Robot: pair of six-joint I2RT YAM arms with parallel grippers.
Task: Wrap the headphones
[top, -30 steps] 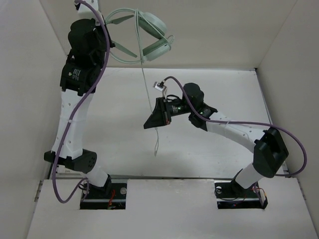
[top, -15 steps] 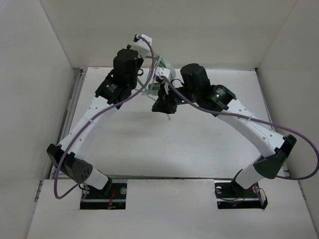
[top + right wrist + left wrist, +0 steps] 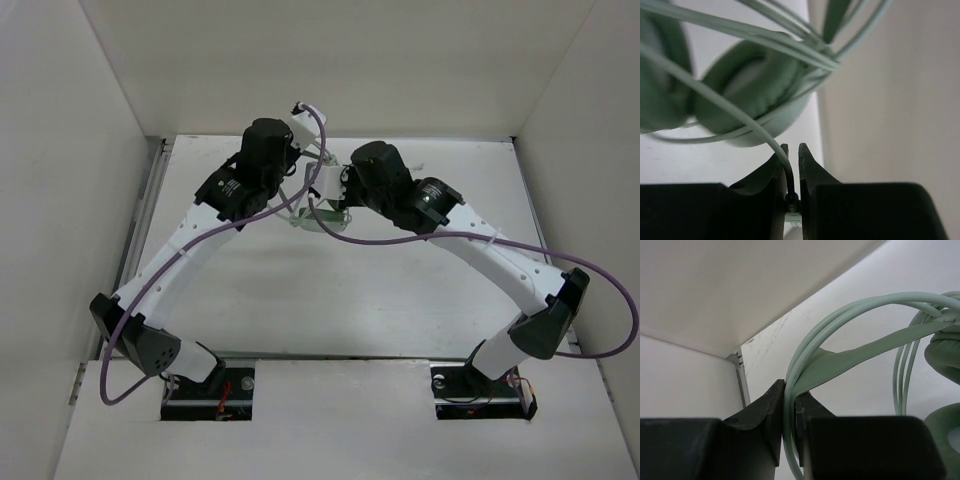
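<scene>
The pale mint-green headphones (image 3: 316, 218) are held well above the far middle of the table, mostly hidden under both wrists. In the left wrist view my left gripper (image 3: 790, 391) is shut on the thin headband (image 3: 855, 357), with cable loops (image 3: 903, 371) and an earcup (image 3: 944, 356) beyond it. In the right wrist view my right gripper (image 3: 791, 151) is shut on the cable's plug end (image 3: 792, 202). The cable (image 3: 730, 107) runs up from there across a padded earcup (image 3: 752, 82), and several strands cross above it.
White walls enclose the table, with the back wall (image 3: 400, 60) just behind both wrists. A metal strip (image 3: 156, 190) runs along the left edge. Thick purple robot cables (image 3: 430, 238) hang over both arms.
The left arm has brought the headphones down from high at the back to above the far middle of the table. The right arm has swung in to meet it, and the hanging cable is now gathered around the headphones.
</scene>
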